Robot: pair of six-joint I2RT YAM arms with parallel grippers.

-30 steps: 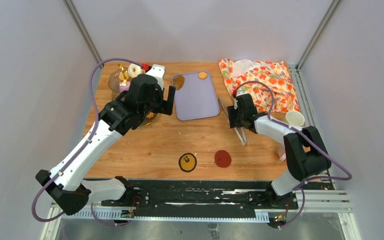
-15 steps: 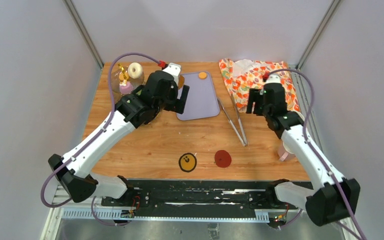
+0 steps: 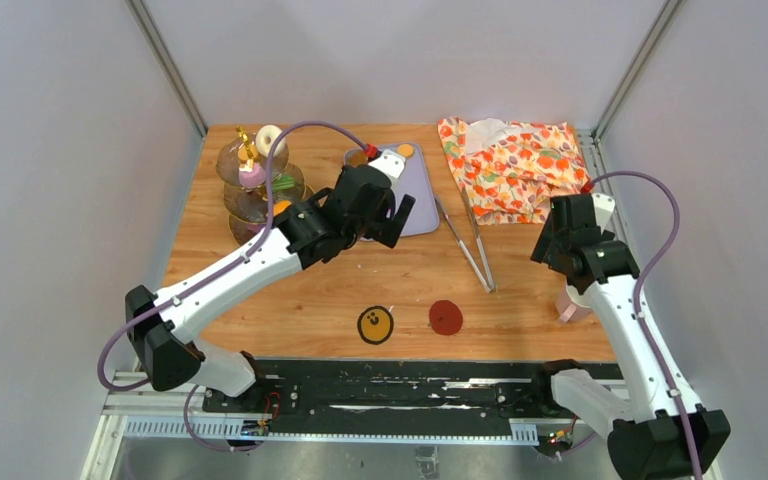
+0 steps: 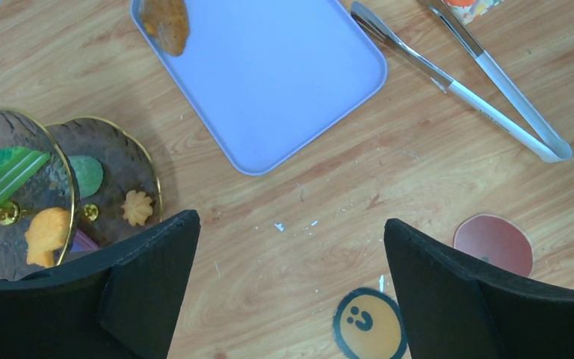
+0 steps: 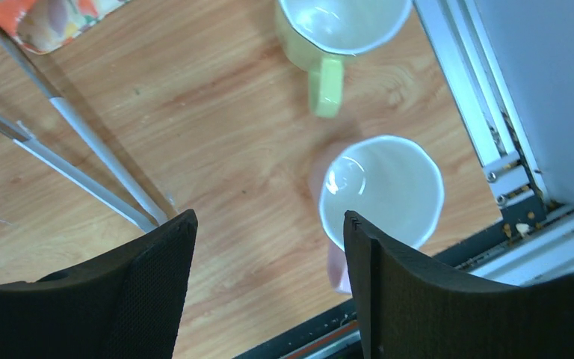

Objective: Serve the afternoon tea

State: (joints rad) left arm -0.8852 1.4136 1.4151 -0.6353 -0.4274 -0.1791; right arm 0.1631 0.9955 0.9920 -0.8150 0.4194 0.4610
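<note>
The left gripper (image 4: 291, 224) hung with its black fingers (image 4: 149, 284) spread wide and nothing between them. Below it was bare wood, between the three-tier clear glass stand with gold rims (image 4: 148, 176) at the left edge of the frame and the lilac rectangular plastic tray (image 4: 269, 75) at the top. The stand carried an orange fish-shaped biscuit (image 4: 48, 232) and a small star-shaped biscuit (image 4: 137, 207). One brown pastry (image 4: 166, 22) lay on the tray.

The right gripper (image 5: 269, 224) was only partly open and empty. It hung above the small pink mug with a white inside (image 5: 381, 187), which sat slightly right of the gap, with the pale green mug (image 5: 329, 30) above it in the frame. This looked like lining up for a grasp.

The metal tongs (image 4: 478, 82) lay unused. A yellow smiley coaster (image 4: 368, 325) and a round red coaster (image 4: 493, 243) waited low in the frame, likely for the mugs. The wooden table (image 3: 310, 290) stood between plain pale walls, with a floral orange cloth (image 3: 515, 165) at its upper right.
</note>
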